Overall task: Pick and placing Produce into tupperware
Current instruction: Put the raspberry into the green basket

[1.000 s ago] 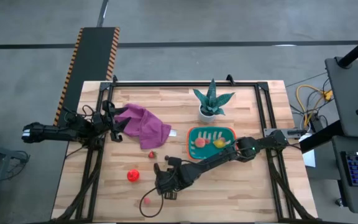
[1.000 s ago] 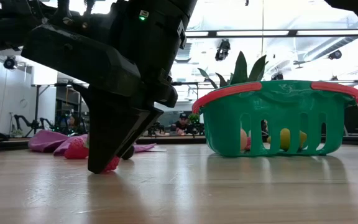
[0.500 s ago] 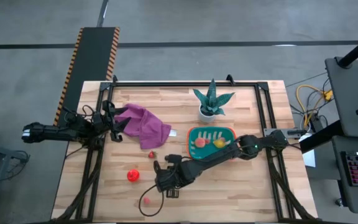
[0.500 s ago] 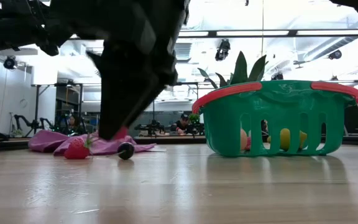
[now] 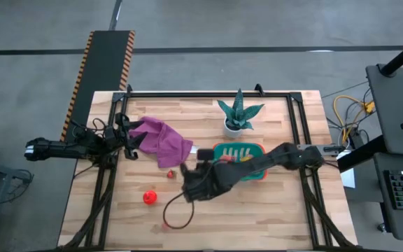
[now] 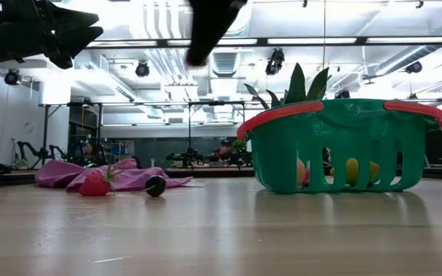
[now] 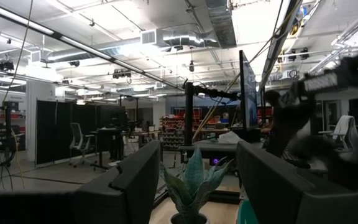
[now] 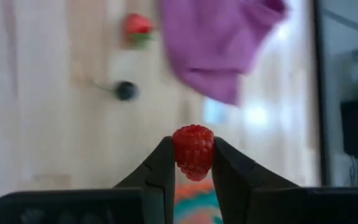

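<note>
Jaws of the right gripper are clenched on a red raspberry, carried in the air above the bench just beside the near-left corner of the teal tupperware. Jaws of the left gripper stand released and grasp nothing; that arm waits at the bench's left edge beside the purple cloth, looking across at the spiky plant. Tupperware sits right of centre, in front of the plant, and already holds at least a peach-orange and a yellow piece, seen through its side slits in the low view. Still loose on the bench: a strawberry at the cloth's near edge, a red piece further forward, a small dark berry. Risk, judged: the raspberry is small and held only at the tips of the jaws, so a sideways jolt could squeeze it out before it is over the tub. Releasing too early, or from high up, could drop it on the rim and bounce it onto the bench. The carrying arm passes well above the tub's wall and could nudge it only if lowered.
</note>
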`<state>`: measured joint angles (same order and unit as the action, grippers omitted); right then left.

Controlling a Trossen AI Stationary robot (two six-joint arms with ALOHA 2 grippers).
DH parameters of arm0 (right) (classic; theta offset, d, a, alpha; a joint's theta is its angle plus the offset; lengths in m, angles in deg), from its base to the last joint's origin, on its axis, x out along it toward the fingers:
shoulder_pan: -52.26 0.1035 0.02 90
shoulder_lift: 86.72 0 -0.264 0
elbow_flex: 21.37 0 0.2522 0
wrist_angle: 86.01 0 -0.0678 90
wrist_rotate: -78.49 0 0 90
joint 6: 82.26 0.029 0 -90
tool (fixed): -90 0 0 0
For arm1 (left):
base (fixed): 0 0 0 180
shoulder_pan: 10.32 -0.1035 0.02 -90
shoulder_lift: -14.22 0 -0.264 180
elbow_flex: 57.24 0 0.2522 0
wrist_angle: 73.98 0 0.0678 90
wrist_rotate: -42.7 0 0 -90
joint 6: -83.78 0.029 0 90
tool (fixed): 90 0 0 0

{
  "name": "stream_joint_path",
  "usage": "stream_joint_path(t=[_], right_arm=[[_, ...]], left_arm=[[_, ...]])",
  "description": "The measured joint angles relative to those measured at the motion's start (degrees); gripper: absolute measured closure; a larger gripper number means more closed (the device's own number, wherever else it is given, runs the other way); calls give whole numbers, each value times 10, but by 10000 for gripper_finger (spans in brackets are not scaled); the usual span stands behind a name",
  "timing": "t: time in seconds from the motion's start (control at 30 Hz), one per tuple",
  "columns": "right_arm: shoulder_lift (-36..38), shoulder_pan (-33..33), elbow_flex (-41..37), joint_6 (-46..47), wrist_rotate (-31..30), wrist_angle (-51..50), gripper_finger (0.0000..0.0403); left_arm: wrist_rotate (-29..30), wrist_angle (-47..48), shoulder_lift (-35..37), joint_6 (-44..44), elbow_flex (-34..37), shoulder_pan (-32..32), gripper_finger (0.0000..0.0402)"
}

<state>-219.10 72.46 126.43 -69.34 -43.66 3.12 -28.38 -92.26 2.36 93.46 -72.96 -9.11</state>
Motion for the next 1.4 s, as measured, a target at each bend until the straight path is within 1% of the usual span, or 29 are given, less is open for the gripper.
stream_joint_path(t=[0.1,0.27,0.5,0.6,0.77,0.9,1.0,1.1,1.23,1.33,1.4], right_arm=[[42,-2,0,14,-11,-27,332],[111,2,-3,-3,-11,-20,332],[191,16,-7,1,-10,-18,332],[217,24,-24,6,-10,-18,332],[259,38,-90,24,-22,-4,332],[298,47,-172,55,-39,6,332],[335,53,-257,73,-39,43,332],[382,60,-355,75,-36,112,332],[456,62,-500,78,-19,240,330],[513,60,-610,95,-14,346,333],[549,52,-675,111,-2,394,333]], left_arm=[[0,0,0,0,0,0,203],[0,0,0,-2,0,0,203],[0,0,-1,-2,0,0,203],[0,0,0,-3,0,0,203],[0,0,-1,-3,0,0,203],[0,0,-1,-3,0,0,203],[0,0,-1,-3,0,0,203],[0,0,-1,-3,0,0,203],[0,0,-1,-3,0,0,203],[0,0,-1,-3,0,0,203],[0,0,-1,-3,0,0,203]])
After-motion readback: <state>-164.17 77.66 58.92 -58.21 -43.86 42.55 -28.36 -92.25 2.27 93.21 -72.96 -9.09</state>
